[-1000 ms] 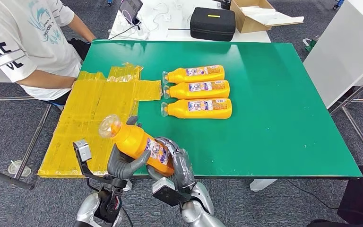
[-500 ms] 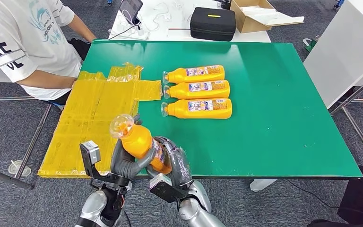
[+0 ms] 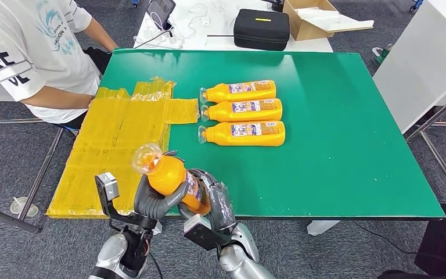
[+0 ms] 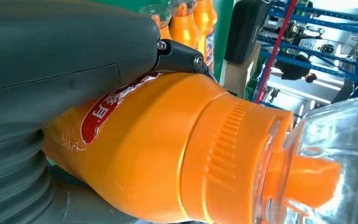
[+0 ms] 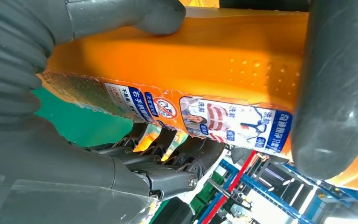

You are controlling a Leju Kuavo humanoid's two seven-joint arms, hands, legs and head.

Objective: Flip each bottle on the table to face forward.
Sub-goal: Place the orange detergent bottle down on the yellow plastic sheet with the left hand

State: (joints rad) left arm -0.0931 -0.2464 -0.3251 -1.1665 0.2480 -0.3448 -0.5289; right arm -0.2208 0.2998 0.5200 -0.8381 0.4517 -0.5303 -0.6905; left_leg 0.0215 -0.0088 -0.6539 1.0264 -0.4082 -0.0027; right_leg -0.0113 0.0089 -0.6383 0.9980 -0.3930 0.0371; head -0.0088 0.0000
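Bottle (image 3: 171,177) gripped by both hands' fingers (image 3: 151,200), barely shifted since before, cap tilted slightly left

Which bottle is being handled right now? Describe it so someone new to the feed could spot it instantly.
Start at the green table and go to its near edge, beside the yellow sheet. There the left hand and right hand hold an orange bottle. Unlike the three bottles lying in a row, it is lifted and tilted.
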